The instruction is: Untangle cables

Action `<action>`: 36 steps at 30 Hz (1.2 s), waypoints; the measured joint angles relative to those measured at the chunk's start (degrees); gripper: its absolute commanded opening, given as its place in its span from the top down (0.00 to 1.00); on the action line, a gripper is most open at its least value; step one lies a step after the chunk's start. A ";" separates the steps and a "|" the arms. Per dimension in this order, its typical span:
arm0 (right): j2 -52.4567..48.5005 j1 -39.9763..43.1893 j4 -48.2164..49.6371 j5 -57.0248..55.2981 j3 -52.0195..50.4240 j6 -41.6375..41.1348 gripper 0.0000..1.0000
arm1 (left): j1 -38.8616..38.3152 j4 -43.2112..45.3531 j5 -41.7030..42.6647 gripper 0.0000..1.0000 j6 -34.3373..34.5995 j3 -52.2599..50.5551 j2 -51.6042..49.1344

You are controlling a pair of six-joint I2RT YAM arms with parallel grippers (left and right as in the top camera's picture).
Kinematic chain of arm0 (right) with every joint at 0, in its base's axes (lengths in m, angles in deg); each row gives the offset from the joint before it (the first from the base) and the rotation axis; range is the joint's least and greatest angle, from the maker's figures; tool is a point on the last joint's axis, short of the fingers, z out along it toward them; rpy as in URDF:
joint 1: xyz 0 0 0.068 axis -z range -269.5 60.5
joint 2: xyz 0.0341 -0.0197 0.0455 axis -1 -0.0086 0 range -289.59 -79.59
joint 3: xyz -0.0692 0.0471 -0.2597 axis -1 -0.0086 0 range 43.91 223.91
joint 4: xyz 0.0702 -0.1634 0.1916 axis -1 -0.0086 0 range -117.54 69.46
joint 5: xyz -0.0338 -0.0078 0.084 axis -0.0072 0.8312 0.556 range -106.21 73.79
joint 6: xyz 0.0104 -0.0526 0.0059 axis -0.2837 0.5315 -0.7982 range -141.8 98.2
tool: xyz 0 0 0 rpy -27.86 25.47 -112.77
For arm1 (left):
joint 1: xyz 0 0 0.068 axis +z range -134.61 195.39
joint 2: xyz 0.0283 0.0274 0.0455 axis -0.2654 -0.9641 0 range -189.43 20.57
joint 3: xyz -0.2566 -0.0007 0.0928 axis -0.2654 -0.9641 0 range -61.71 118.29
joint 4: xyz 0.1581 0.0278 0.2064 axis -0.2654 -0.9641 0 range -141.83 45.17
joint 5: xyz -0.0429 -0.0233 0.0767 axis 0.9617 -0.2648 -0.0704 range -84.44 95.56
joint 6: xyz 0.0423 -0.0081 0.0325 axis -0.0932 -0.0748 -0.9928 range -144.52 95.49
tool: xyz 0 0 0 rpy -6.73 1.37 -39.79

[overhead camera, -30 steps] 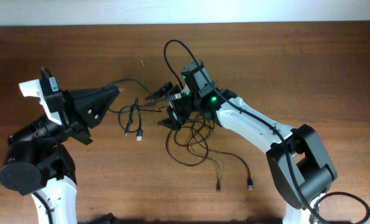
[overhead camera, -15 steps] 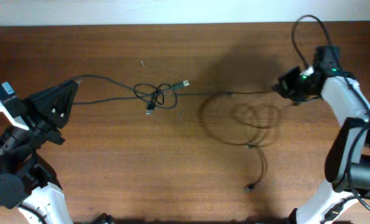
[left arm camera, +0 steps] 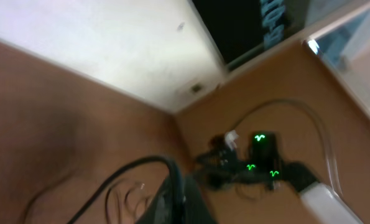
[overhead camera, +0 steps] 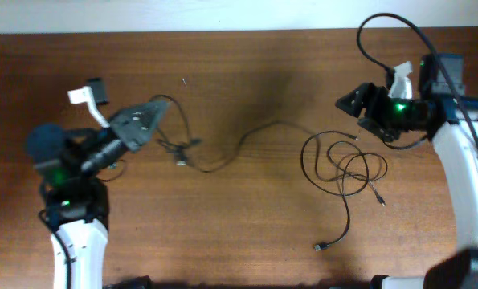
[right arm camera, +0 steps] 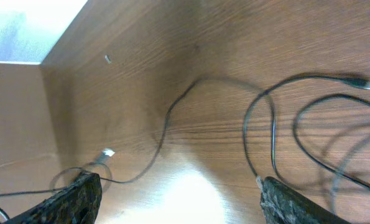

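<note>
Thin black cables lie across the table. A small tangle (overhead camera: pixel 180 150) sits near my left gripper (overhead camera: pixel 152 115), and one strand (overhead camera: pixel 259 130) runs right to a loose coil (overhead camera: pixel 345 164) with plug ends. My left gripper is shut on a cable that arches over its tips (left arm camera: pixel 129 169), as the left wrist view (left arm camera: pixel 175 190) shows. My right gripper (overhead camera: pixel 356 104) is open and empty, just above and beyond the coil. In the right wrist view its fingers (right arm camera: pixel 181 199) stand wide apart over the strand (right arm camera: pixel 166 127) and the coil loops (right arm camera: pixel 273 134).
A silver plug (right arm camera: pixel 107 152) lies by the small tangle. A plug end (overhead camera: pixel 319 246) trails toward the front edge. The thicker cable of the right arm (overhead camera: pixel 383 28) arches at the back. The wall (overhead camera: pixel 222 14) borders the table's far edge.
The cable was pulled taut between both arms; now the right gripper has let go and the cable lies slack. The coil has dropped flat. My left arm has swung inward.
</note>
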 measured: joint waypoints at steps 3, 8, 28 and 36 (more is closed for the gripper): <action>8.13 -0.02 -8.48 -5.44 0.02 0.33 0.20 | -17.16 -12.70 -16.68 1.00 -5.70 0.11 -0.57; 10.03 -9.11 -19.50 -5.25 0.26 2.97 0.24 | -31.19 -26.97 -49.05 0.83 -5.18 0.15 -1.62; 6.95 -23.23 -18.84 -13.94 -2.93 -0.35 0.20 | -24.48 -79.30 -56.94 0.32 -9.75 27.41 -5.62; 6.95 -23.23 -20.35 -14.53 -2.99 -0.33 0.18 | -35.10 -69.96 -48.98 0.52 2.05 9.42 -10.05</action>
